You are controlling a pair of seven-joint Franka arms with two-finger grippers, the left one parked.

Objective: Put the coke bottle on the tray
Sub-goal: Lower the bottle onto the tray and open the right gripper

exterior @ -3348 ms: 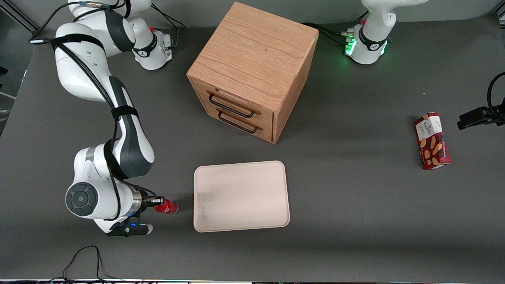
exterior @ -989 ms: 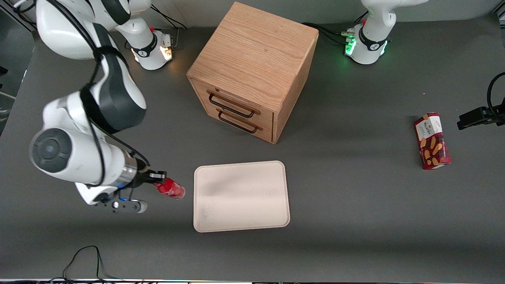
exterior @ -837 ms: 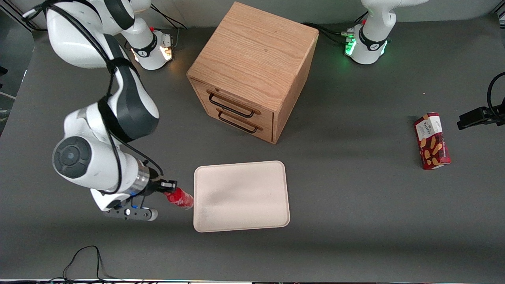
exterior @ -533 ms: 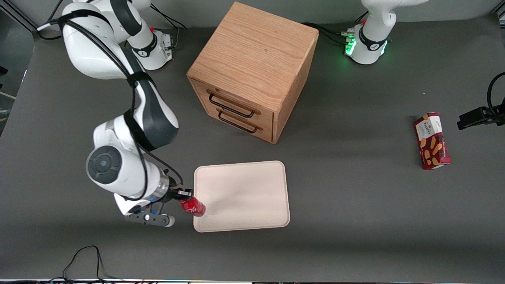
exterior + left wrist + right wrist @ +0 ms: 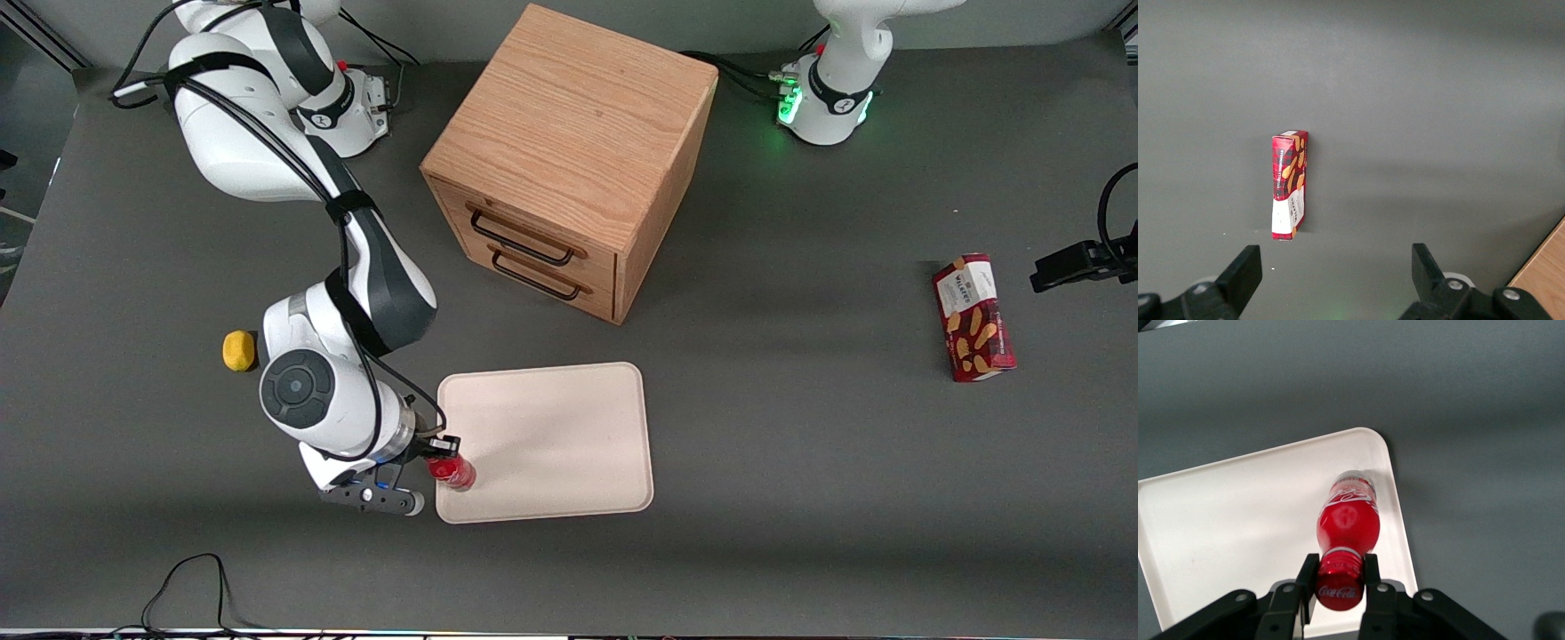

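The gripper (image 5: 442,455) has its fingers (image 5: 1307,577) clamped on the red cap of the coke bottle (image 5: 1347,520), which hangs upright over the tray (image 5: 569,427) near its corner toward the working arm, so lowering and release appear to remain.

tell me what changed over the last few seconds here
The gripper, shut on the coke bottle all along, held it clear of the table and carried it toward the parked arm's end until it hangs over the tray, near the corner closest to the working arm. As the arm moved, a small yellow object came into sight. Tray, wooden drawer cabinet and biscuit box stayed put.
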